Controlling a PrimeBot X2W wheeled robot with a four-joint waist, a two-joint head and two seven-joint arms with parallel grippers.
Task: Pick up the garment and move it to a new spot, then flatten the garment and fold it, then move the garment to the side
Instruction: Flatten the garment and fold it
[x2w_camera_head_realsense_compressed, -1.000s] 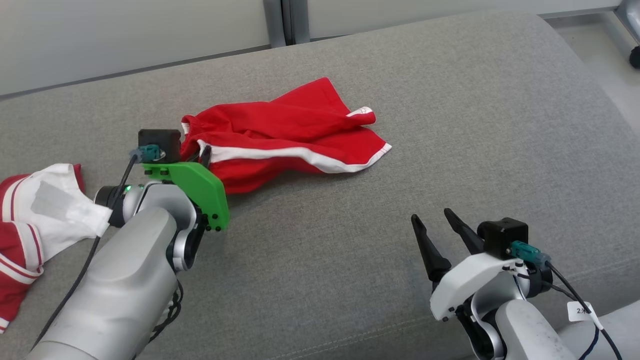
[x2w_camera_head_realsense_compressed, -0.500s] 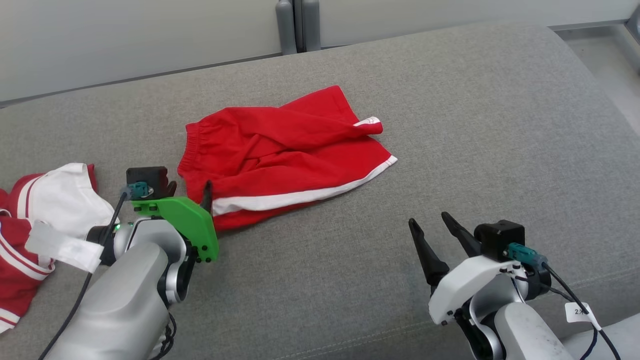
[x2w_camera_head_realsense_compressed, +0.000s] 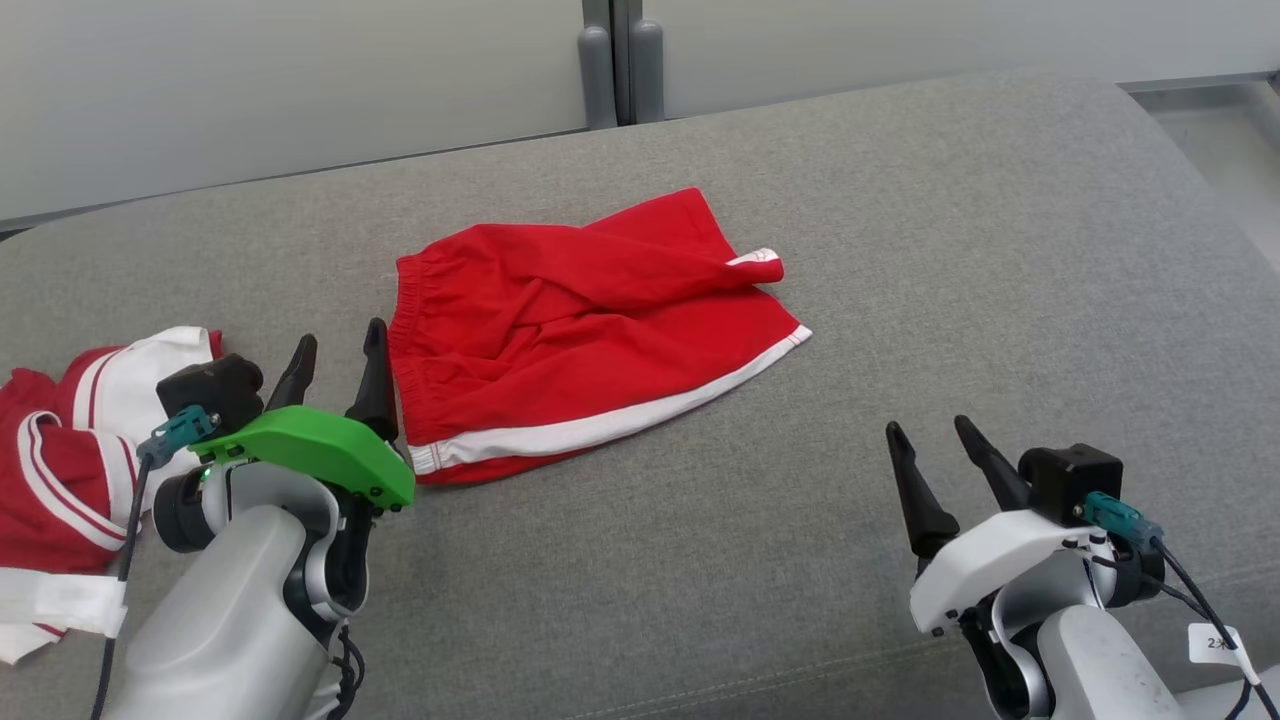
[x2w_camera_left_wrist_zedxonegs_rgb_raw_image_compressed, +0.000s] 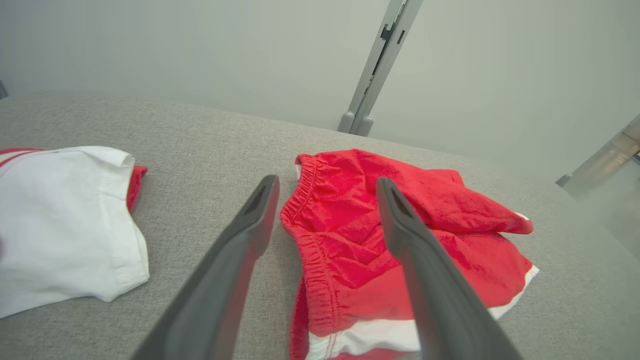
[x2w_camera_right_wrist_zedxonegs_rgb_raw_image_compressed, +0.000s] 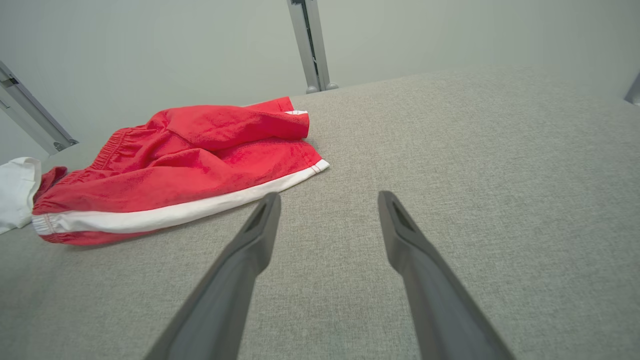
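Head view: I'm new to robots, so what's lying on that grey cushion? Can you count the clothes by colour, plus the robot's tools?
Red shorts: 1
Red-and-white clothing heap: 1 (I cannot tell whether it is one piece or several)
Tools: 2, the left tool and the right tool, both open and empty
Total: 4

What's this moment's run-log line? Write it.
red shorts: rumpled on grey cushion | left end effector: open, beside waistband | right end effector: open, apart
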